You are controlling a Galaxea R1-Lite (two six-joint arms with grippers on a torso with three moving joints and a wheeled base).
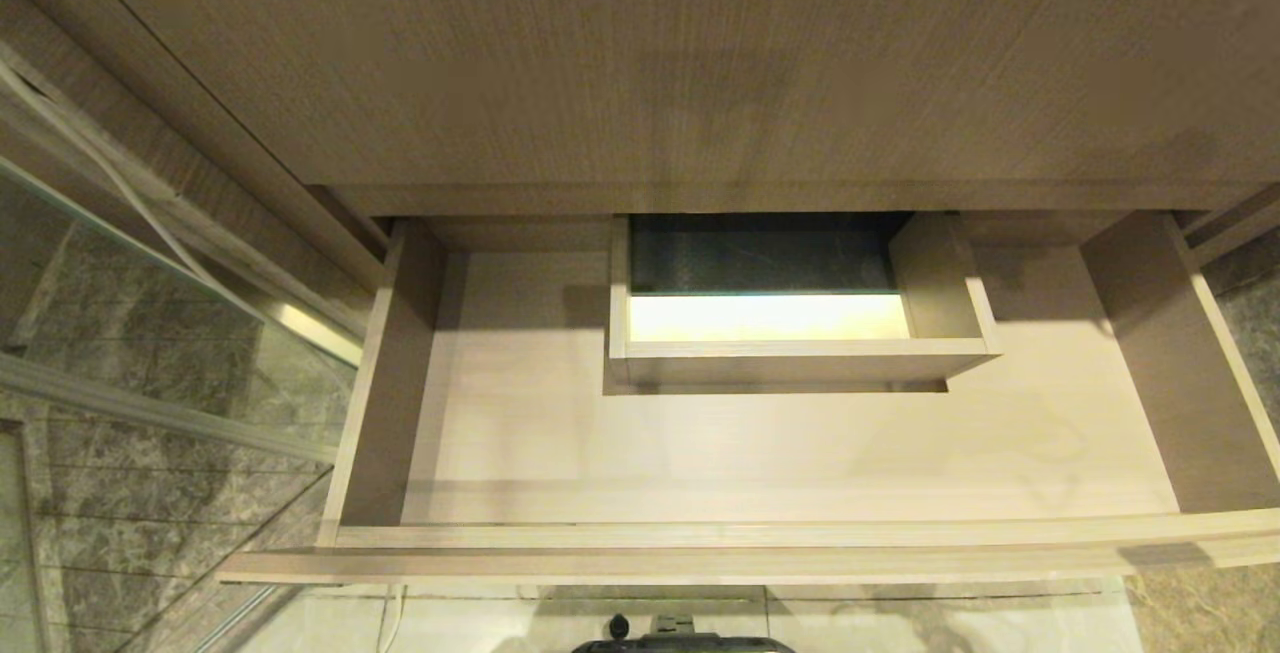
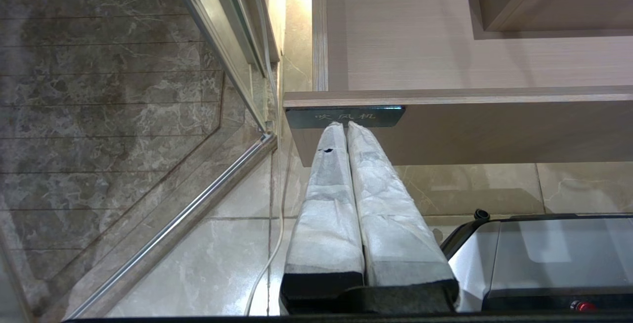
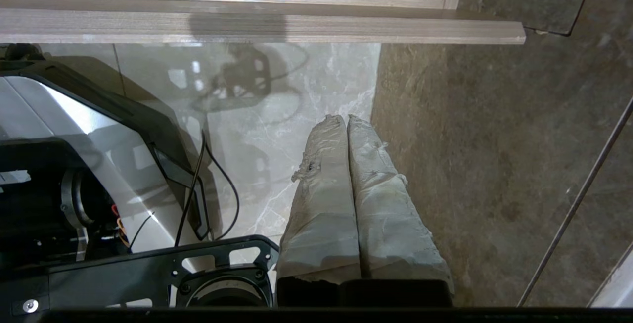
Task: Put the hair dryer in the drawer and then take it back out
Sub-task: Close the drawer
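The right gripper (image 3: 346, 117) is closed on nothing below the drawer (image 3: 257, 26), pulled out ahead; no hair dryer is seen.

The drawer (image 1: 760, 453) runs past the right edge of the head view, so its right front corner is cut off; its far portion lies hidden under the overhanging countertop (image 1: 640, 63). Inside the boxed cut-out (image 1: 800, 348), the dark space at the far side cannot be made out. The robot base (image 1: 680, 643) shows only as a dark sliver at the near edge. In the left wrist view, the label plate (image 2: 344, 116) on the drawer front carries characters partly covered by the tips of the left gripper (image 2: 346, 127). In the right wrist view, the drawer front (image 3: 257, 26) is cut off at the left edge.
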